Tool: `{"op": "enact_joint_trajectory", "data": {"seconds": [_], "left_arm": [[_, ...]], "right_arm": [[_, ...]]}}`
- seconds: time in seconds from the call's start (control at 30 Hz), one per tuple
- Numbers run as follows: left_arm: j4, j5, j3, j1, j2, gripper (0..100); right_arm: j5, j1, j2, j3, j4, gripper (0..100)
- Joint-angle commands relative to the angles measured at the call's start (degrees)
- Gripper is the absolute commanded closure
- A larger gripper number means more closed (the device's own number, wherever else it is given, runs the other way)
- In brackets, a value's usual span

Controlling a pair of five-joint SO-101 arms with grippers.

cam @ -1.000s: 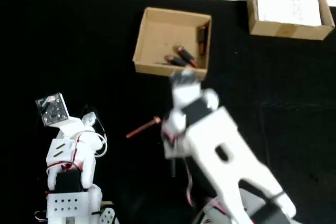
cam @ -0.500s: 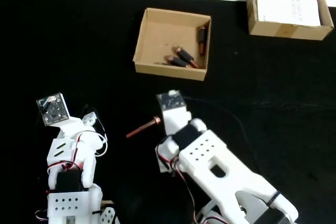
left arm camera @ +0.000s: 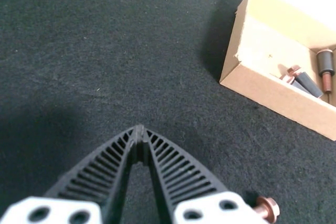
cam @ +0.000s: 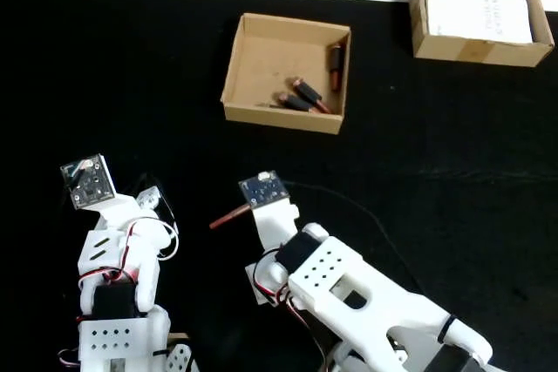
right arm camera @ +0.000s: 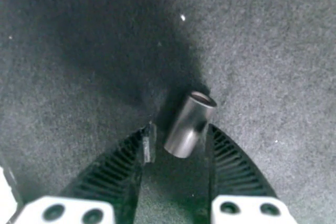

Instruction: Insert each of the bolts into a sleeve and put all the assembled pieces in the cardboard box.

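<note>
Three assembled pieces [cam: 307,93] lie inside the cardboard box [cam: 279,116], so I judge the job to be more than half done. One bolt [cam: 225,219] lies loose on the black cloth [cam: 131,58], between the two arms and well short of the box. In the high view one of its ends is hidden under the right arm's wrist.

One sleeve [right arm camera: 189,123] lies on the cloth on its side. My right gripper [right arm camera: 180,132] is low over it, its jaws spread with one on each side of the sleeve. One jaw is very close to it, but I cannot tell whether it touches. As far as I can see, nothing is clamped yet.

My left gripper [left arm camera: 137,136] hangs over bare cloth with its jaws pressed together and holding nothing. The box is ahead of it and off to one side.

By my reckoning this last pair is what remains: take up the sleeve, take up the bolt, join them, and put the assembled piece in the box with the other three. I see no other loose bolts or sleeves. A second box [cam: 478,48] with a white sheet in it sits at the far corner.
</note>
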Motion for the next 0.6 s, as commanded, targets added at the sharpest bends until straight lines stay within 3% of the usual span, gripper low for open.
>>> {"op": "enact_joint_trajectory", "data": {"seconds": [0.0,0.2,0.57], "left_arm": [[0.09,0.00,1.36,-0.13,-0.57,99],[0.26,0.00,1.36,0.04,-0.57,99],[0.26,0.00,1.36,0.04,-0.57,99]], "right_arm": [[0.53,-0.31,-1.54,0.22,-0.40,87.6],[6.42,-0.31,-1.54,2.33,-0.31,99.3],[7.03,-0.40,-1.71,0.04,3.65,98.6]]}}
